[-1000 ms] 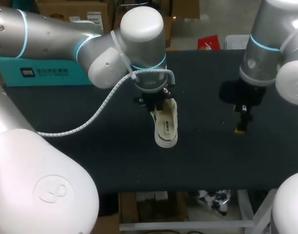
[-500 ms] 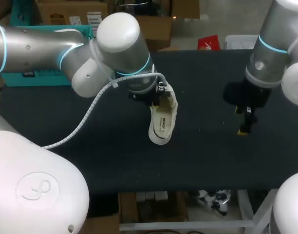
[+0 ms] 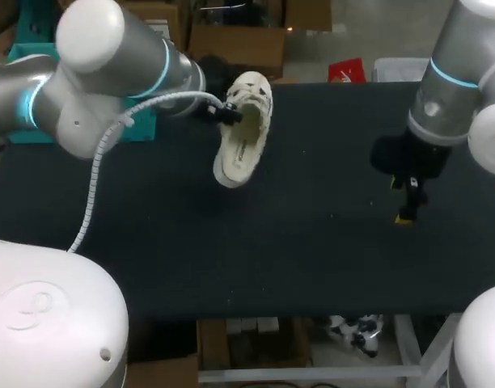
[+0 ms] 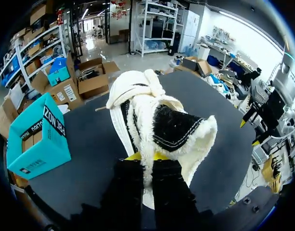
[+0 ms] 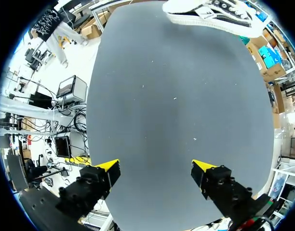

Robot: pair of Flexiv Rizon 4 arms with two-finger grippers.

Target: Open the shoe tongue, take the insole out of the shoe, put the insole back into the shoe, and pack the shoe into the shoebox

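While the left gripper (image 3: 223, 113) pinches the shoe (image 3: 242, 133) by the rim of its opening, the shoe is tilted, one end up by the gripper and the other slanting down toward the black table (image 3: 312, 242); whether that lower end touches the cloth cannot be told from the head view. In the left wrist view the gripper (image 4: 146, 156) has a yellow tip on either side of the shoe's (image 4: 157, 130) fleecy cream wall, pressed against it from both sides, and the shoe's dark lining with black trim shows just ahead of the fingers. The teal shoebox (image 4: 36, 139) stands well apart from the shoe, off to its left on the table's back left corner, with its top open. The right gripper (image 3: 407, 206) hangs well to the right of the shoe, pointing down at the table. In the right wrist view that gripper (image 5: 154, 173) has its fingers spread wide over bare cloth, and the shoe (image 5: 210, 14) lies far ahead of them
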